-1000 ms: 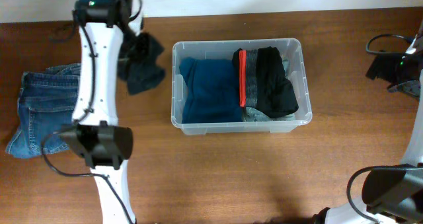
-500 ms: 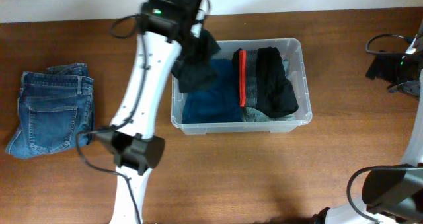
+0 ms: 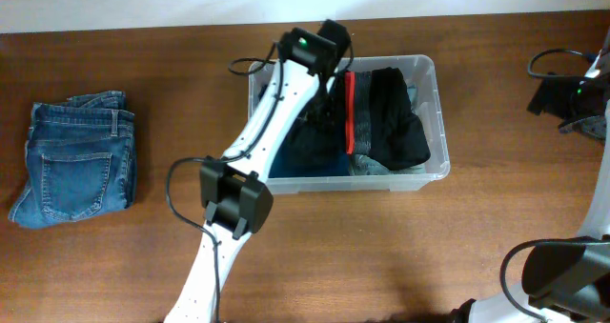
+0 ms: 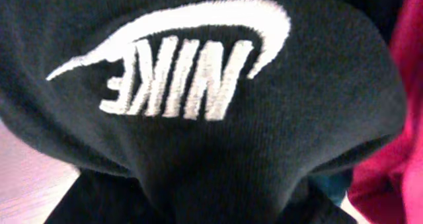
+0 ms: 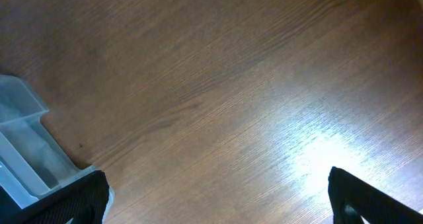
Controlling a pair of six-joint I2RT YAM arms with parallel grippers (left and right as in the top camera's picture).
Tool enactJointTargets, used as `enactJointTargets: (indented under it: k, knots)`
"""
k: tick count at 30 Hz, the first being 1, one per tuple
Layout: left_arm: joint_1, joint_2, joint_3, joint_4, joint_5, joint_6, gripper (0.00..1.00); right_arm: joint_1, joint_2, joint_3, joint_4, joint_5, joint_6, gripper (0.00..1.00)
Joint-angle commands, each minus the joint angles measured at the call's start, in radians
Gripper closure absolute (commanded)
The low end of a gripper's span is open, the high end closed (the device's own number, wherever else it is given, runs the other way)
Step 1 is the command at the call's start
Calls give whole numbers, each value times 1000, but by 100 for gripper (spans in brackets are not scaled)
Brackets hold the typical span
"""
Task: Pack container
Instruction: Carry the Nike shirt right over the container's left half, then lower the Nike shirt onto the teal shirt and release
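The clear container (image 3: pixel 381 186) sat in the middle of the wooden surface (image 3: pixel 429 256). The left arm (image 3: pixel 276 123) reached over its left half, and the left fingers, buried in cloth, gripped a black garment (image 3: pixel 307 137) with a white Nike logo (image 4: pixel 175 65). This garment hung down onto a blue garment (image 3: pixel 315 171) in the container. A folded black garment with a red band (image 3: pixel 396 118) filled the right half. The right fingers (image 5: pixel 360 197) stood wide open above bare wood, holding nothing, near a container corner. Folded jeans (image 3: pixel 76 161) lay well to the left.
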Motion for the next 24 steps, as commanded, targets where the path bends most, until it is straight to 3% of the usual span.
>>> enactJointTargets:
  k: [1,2,3,7,14,17,18,19,20,24]
  knots:
    - [-17,40,12,-5,19,-17,97,-3,3,-2,0,13,12,2]
    - [-19,42,12,-6,23,-17,53,-3,3,-2,1,13,12,2]
    - [-19,39,15,-10,23,-17,37,-3,3,-2,0,13,12,2]
    - [-8,26,47,-37,22,-16,27,-3,3,-2,0,13,12,2]
    - [29,-63,92,-47,22,-16,24,-3,3,-2,0,13,12,2]
    - [35,-108,93,-42,22,-17,27,-3,3,-2,1,13,12,2]
    - [35,-118,93,-43,22,-16,41,-3,3,-2,1,13,12,2]
    - [35,-124,93,-43,22,-17,84,-3,3,-2,0,13,12,2]
    - [35,-130,93,-47,23,-17,100,-3,3,-2,0,13,12,2]
    - [18,-117,93,-43,17,-17,99,-3,3,-2,1,13,12,2]
